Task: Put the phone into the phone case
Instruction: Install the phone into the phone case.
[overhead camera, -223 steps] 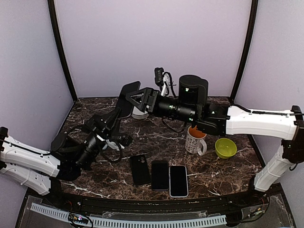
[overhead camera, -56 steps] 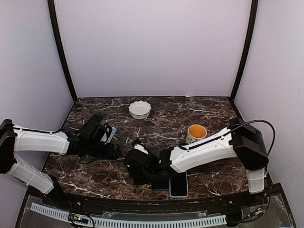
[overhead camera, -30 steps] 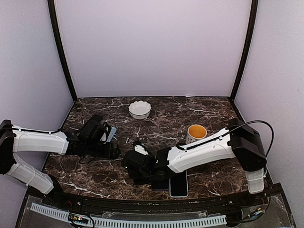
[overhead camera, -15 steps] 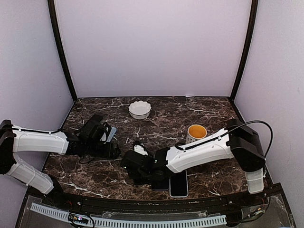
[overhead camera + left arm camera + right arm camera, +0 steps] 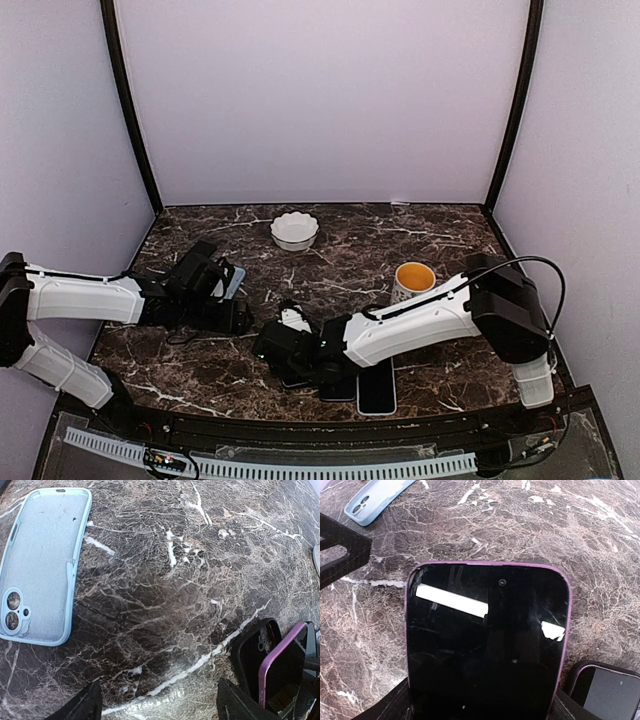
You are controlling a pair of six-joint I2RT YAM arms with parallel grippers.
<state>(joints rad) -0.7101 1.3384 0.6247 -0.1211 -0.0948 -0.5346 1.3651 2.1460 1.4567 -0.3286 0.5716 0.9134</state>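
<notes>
A phone [image 5: 485, 645] with a purple rim and black screen fills the right wrist view. My right gripper [image 5: 480, 706] is opening around it, one finger at each long side. From the left wrist view the phone [image 5: 281, 672] stands tilted on edge over a black phone case [image 5: 251, 650] that lies on the table. The right gripper [image 5: 290, 355] reaches low to front centre. A light blue phone case [image 5: 42, 565] lies flat further left. Beside it, my left gripper [image 5: 160, 711] is open over bare marble, holding nothing.
Another dark phone [image 5: 607, 692] lies flat just right of the tilted one, and a white phone [image 5: 376, 388] lies beyond it. A mug [image 5: 413, 281] stands behind the right arm. A white scalloped bowl [image 5: 294, 230] sits at the back. Walls enclose the marble table [image 5: 340, 260].
The right arm has come down low over the table with the phone between its fingers. The left arm has come down too.
</notes>
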